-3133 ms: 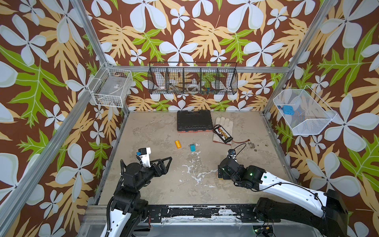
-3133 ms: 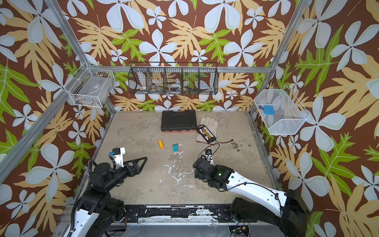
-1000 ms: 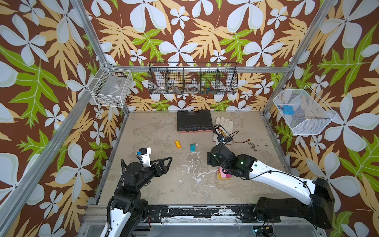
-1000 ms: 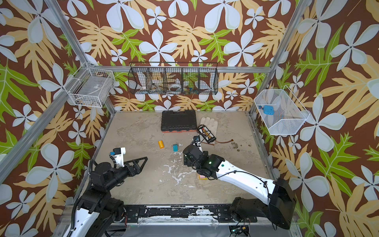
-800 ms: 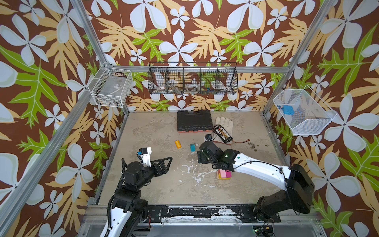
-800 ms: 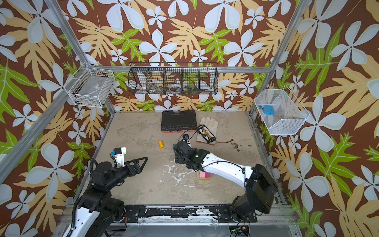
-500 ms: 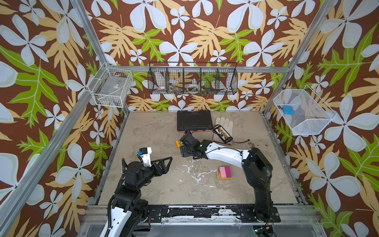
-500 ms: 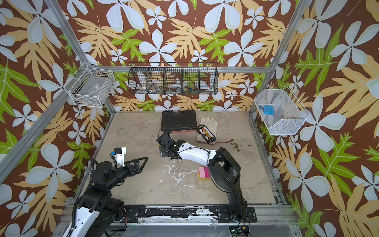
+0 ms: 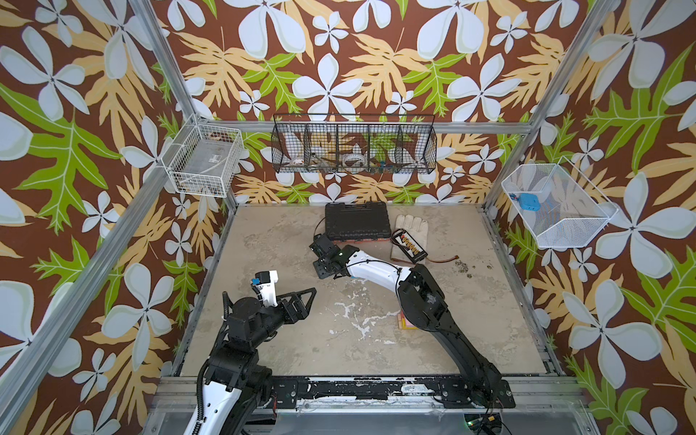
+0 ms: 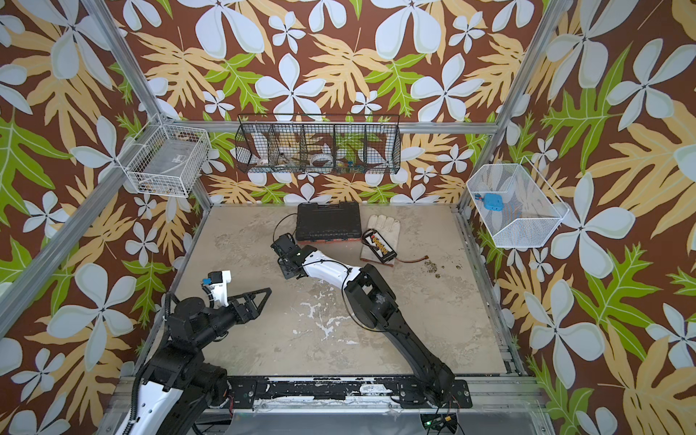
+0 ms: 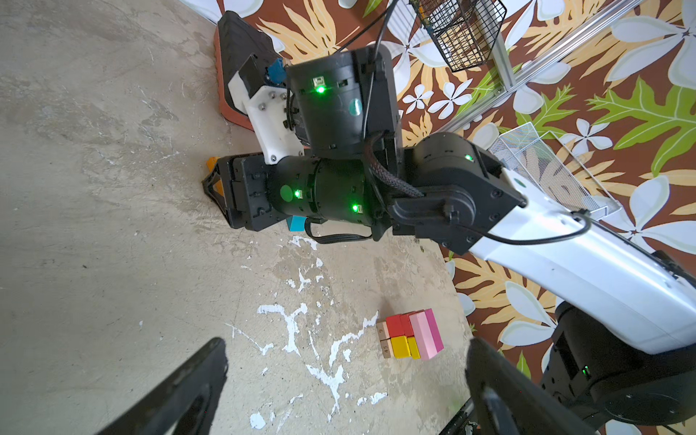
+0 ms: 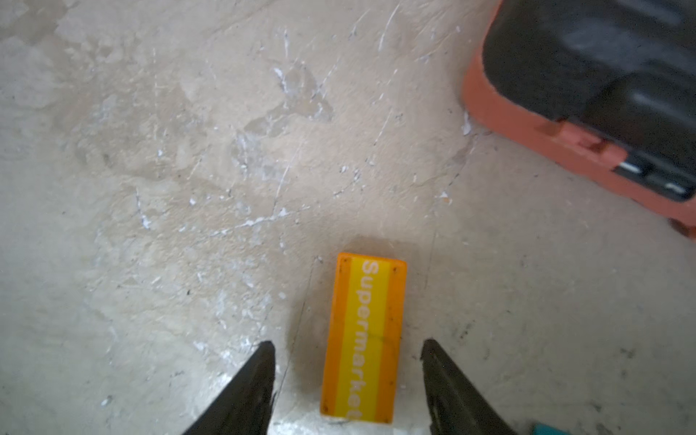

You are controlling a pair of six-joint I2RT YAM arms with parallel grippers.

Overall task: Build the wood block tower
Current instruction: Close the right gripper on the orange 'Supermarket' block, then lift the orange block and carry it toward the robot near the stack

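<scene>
Right wrist view: right gripper [image 12: 346, 342] stands jaws spread, straddling the orange block [image 12: 363, 335] without touching; left gripper [image 11: 346, 341] gapes wide, well apart.

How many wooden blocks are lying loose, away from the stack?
2: the orange block lies between the fingertips of the open right gripper, and the teal block lies close beside it. Others may be hidden.

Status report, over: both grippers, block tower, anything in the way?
Left gripper open, empty. Right gripper open astride orange block, not touching. Tower stands apart. Tool case near, not blocking.
</scene>
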